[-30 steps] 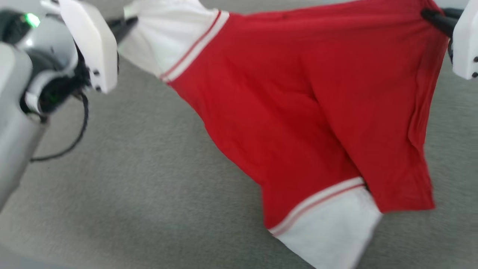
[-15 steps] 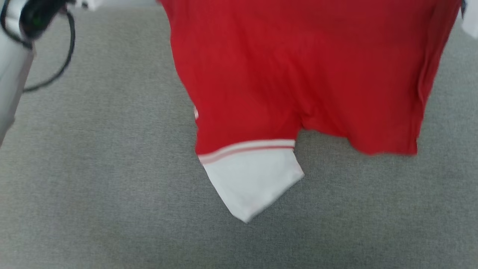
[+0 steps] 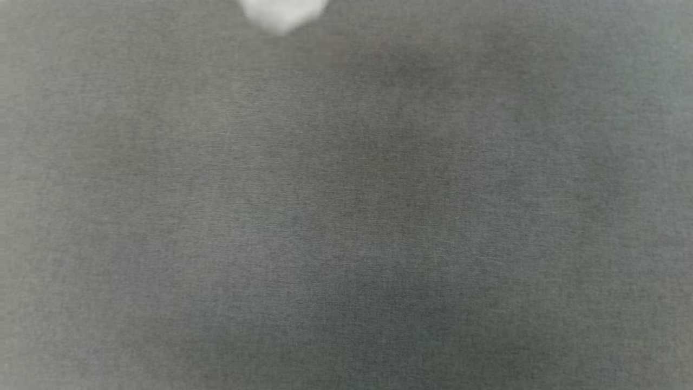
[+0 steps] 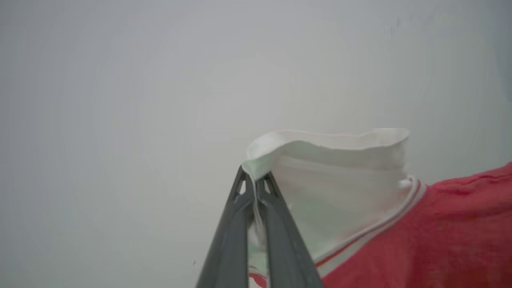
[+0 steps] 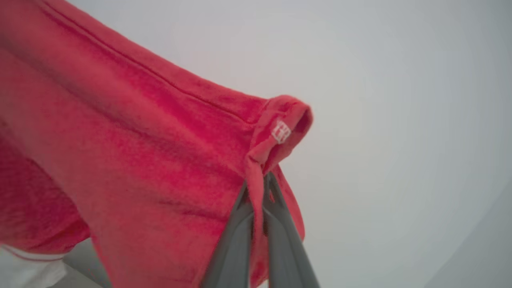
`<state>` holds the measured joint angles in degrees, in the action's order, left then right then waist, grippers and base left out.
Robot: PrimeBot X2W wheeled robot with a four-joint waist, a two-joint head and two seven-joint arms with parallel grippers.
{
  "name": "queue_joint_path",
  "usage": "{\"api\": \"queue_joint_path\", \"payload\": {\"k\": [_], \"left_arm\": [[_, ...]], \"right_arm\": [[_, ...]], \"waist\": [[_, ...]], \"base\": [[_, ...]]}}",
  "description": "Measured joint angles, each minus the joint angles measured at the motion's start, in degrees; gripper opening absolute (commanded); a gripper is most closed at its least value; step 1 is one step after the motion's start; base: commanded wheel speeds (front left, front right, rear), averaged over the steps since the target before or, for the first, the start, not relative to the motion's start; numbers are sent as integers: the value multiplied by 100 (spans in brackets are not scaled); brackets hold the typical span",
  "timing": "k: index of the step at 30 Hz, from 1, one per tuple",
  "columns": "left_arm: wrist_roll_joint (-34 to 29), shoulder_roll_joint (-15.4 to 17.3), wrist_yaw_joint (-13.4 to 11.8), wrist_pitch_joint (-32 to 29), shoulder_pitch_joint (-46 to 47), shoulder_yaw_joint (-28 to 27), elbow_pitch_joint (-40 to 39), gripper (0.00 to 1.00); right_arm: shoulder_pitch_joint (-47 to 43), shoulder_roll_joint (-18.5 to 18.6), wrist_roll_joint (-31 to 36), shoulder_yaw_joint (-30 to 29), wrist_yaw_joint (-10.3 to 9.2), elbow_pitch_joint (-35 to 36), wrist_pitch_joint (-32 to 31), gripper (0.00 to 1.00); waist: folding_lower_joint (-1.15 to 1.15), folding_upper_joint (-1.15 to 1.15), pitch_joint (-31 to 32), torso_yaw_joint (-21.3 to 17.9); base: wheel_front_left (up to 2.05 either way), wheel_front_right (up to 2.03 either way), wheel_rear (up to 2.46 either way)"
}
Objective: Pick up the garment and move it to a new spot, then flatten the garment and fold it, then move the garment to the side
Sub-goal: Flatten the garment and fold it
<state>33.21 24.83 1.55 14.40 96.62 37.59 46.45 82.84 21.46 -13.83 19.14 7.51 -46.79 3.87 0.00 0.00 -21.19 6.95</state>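
Note:
The garment (image 4: 440, 232) is a red T-shirt with white, stripe-edged sleeves, held up in the air between both arms. In the left wrist view my left gripper (image 4: 253, 181) is shut on the edge of a white sleeve, which folds over above the fingertips. In the right wrist view my right gripper (image 5: 256, 180) is shut on a red hemmed corner with a small white tag; the red cloth spreads away to the left. In the head view a white tip of the garment (image 3: 282, 13) hangs at the top edge.
A grey fabric surface (image 3: 346, 216) spreads below in the head view. Behind the cloth in both wrist views is a plain pale background.
The head view's picture has slid so the shirt rose out of it; a second ago the red body and both arms showed, now just a white tip at the top edge.

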Motion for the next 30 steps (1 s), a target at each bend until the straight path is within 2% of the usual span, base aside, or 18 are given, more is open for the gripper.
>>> {"api": "queue_joint_path", "payload": {"k": [4, 10, 13, 17, 23, 24, 27, 30], "left_arm": [[5, 38, 360, 51, -371, -18, -10, 0], [258, 75, 553, 15, -1314, 267, 79, 0], [535, 97, 577, -380, -1826, 590, 9, 0], [1281, 256, 586, -1139, -2508, 1048, -538, 0], [2250, 866, 586, -2283, -3505, 1477, -1535, 0], [2487, 1068, 583, -2569, -3821, 1513, -1829, 0], [2782, 1356, 356, -2942, -4368, 1584, -2385, 0], [2966, 1686, 8, -3268, -4856, 1679, -3092, 0]], "right_arm": [[-153, -179, 147, 352, 0, -421, 42, 0], [-758, -175, -277, 759, 0, -675, -121, 0], [-1163, -113, -626, 991, -1, -676, -294, 0], [-1701, 68, -1162, 1262, 0, -481, -575, 0], [-2574, 445, -1945, 1606, -1, 224, -1100, 0], [-2921, 610, -2162, 1678, -1, 512, -1299, 0], [-3440, 842, -2480, 1689, 0, 1017, -1603, 0], [-3995, 1123, -2727, 1642, -1, 1593, -1938, 0]], "waist": [[0, 0, 92, 41], [0, 0, 196, 149], [0, 0, 271, 222], [0, 0, 369, 317], [0, 0, 539, 390], [0, 0, 601, 401], [0, 0, 683, 411], [0, 0, 742, 404]], "base": [[0, 0, 0], [0, 0, 0], [0, 0, 0], [0, 0, 0], [0, 0, 0], [0, 0, 0], [0, 0, 0], [0, 0, 0]]}}
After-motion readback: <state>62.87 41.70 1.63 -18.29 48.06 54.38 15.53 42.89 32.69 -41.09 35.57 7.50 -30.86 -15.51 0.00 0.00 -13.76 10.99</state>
